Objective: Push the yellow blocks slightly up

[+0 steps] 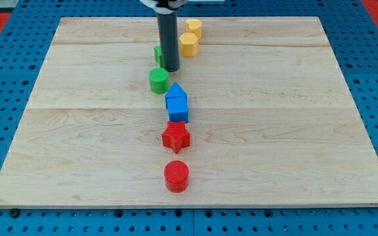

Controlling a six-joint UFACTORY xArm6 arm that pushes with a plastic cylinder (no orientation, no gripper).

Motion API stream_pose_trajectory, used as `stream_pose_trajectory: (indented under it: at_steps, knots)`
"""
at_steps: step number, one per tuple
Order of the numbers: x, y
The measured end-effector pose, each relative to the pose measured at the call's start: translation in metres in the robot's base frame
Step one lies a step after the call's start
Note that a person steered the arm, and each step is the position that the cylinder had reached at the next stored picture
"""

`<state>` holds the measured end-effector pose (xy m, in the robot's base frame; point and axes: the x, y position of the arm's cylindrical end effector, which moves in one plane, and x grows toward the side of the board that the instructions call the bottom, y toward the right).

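Two yellow blocks sit near the view's top centre: a yellow hexagon (189, 44) and, just above it, a smaller yellow block (194, 27). They touch or nearly touch. My tip (170, 69) rests on the board just left of and below the yellow hexagon. The rod hides most of a green block (157, 55) at its left. A green cylinder (158, 80) lies just below and left of the tip.
Below the tip a column of blocks runs down the board: a blue pointed block (176, 90), a blue cube (177, 107), a red star (176, 137) and a red cylinder (176, 176). The wooden board (77, 131) lies on a blue perforated table.
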<state>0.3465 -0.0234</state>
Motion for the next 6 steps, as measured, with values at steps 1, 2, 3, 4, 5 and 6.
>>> stream_pose_trajectory:
  at_steps: [1,2,3,4,5,6]
  knots:
    - [0.0,0.01]
    - [-0.02,0.011]
    - [-0.044,0.025]
    - [-0.063,0.018]
    - [-0.07,-0.01]
    - [-0.07,0.005]
